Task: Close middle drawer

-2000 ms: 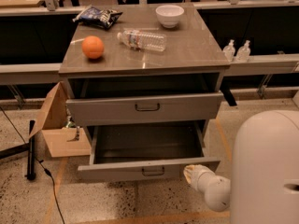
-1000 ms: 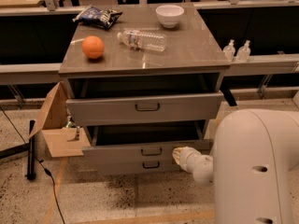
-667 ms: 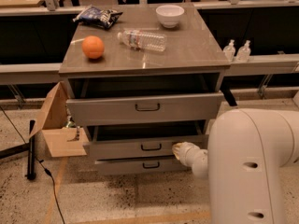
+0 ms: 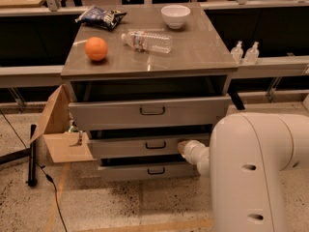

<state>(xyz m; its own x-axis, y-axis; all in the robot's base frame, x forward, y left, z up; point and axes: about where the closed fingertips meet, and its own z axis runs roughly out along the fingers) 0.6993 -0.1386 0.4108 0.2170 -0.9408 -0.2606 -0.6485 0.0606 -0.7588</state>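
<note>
The middle drawer point(image 4: 145, 146) is the second of three in the grey cabinet point(image 4: 149, 64). Its low front panel with a small dark handle stands a little further in than the bottom drawer point(image 4: 145, 171), with a thin dark gap above it. My gripper point(image 4: 185, 149) is at the right part of the middle drawer's front panel, touching or almost touching it. The big white arm point(image 4: 256, 173) fills the lower right and hides the cabinet's right lower corner.
The top drawer point(image 4: 149, 112) stands slightly out. An orange point(image 4: 96, 48), a water bottle point(image 4: 147, 40), a white bowl point(image 4: 175, 16) and a chip bag point(image 4: 101, 17) lie on top. An open cardboard box point(image 4: 60, 132) and a black pole point(image 4: 32, 153) are at the left.
The middle drawer has gone from wide open to almost fully in. My gripper and arm have moved forward with its front panel, towards the cabinet.
</note>
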